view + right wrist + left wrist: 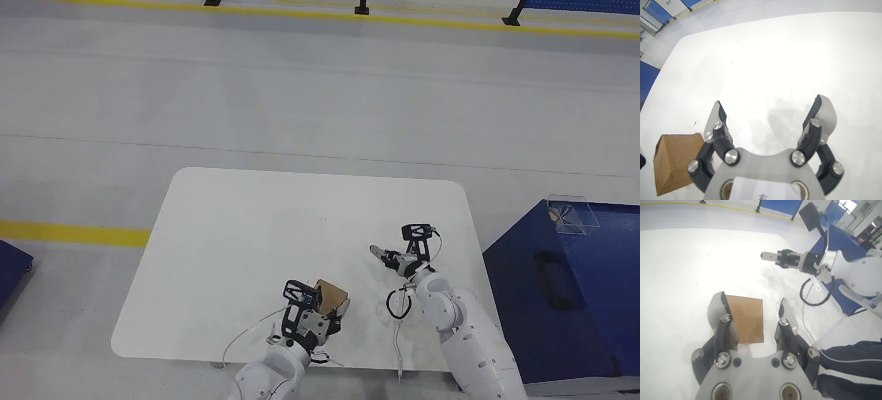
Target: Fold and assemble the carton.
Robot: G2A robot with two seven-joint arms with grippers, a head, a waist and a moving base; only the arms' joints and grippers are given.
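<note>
A small brown cardboard carton [332,295] stands on the white table [290,220] near its front edge. In the left wrist view the carton [747,319] sits between the fingers of my open left gripper [752,297], close against one finger and apart from the other. From above, the left gripper [322,316] is right at the carton. My right gripper [768,100] hangs open over bare table with nothing between its fingers, and the carton [676,157] lies off to its side. In the top view the right gripper [383,257] is to the right of the carton.
A blue cabinet [560,290] stands just past the table's right edge, with a clear plastic holder [572,213] on top. A black cable loop [398,303] hangs from the right arm over the table. The table's back and left parts are bare.
</note>
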